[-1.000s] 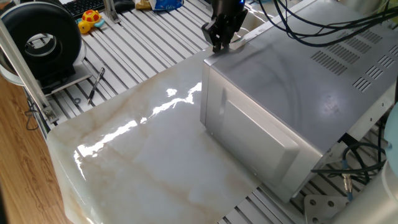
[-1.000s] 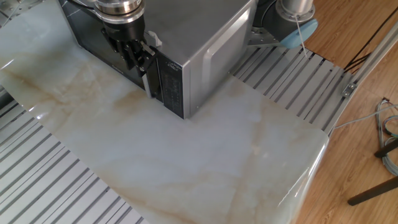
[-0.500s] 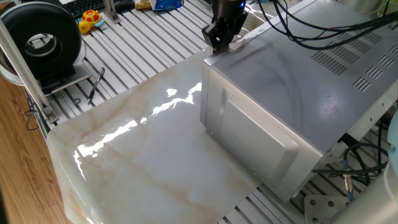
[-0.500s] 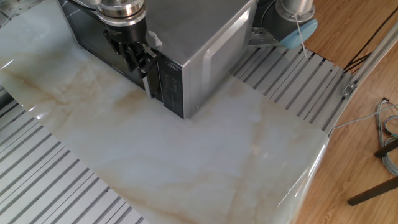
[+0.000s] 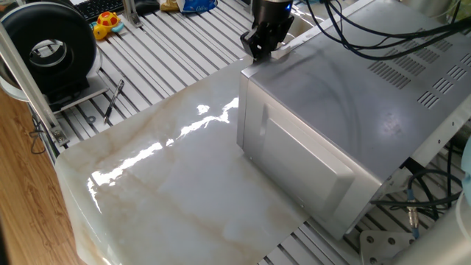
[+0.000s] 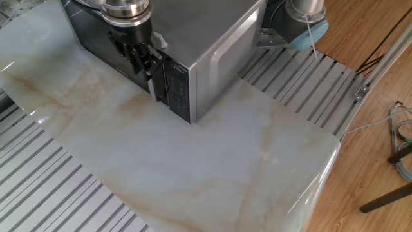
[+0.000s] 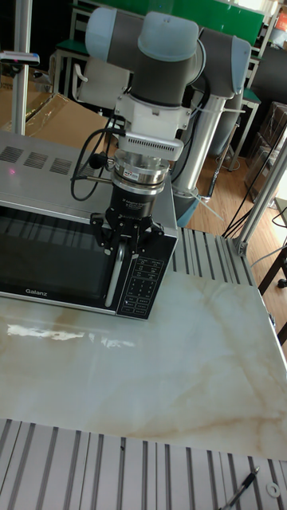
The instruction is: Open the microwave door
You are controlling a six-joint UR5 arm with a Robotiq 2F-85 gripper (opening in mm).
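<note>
The microwave (image 5: pixel 346 96) (image 6: pixel 212 38) (image 7: pixel 48 159) is a big silver box standing on a marble slab (image 5: pixel 169 191). Its dark glassy microwave door (image 7: pixel 56 255) (image 6: pixel 90 32) lies flush with the front; in the view from behind it is hidden. A pale vertical handle (image 7: pixel 118 279) (image 6: pixel 154 80) runs down the door's edge beside the keypad. My gripper (image 7: pixel 123 243) (image 6: pixel 145 61) (image 5: pixel 257 53) points down at the top of that handle. Its fingers straddle the handle and look shut on it.
The keypad panel (image 7: pixel 143 287) is right of the handle. Black cables (image 5: pixel 368 37) trail over the microwave top. A black round device (image 5: pixel 48 48), a yellow toy (image 5: pixel 107 22) and a pen (image 5: pixel 114 99) lie on the slatted table. The arm's base (image 6: pixel 306 19) stands behind.
The gripper has moved down slightly and its fingers are open about as wide as before. The door still lies flush.
</note>
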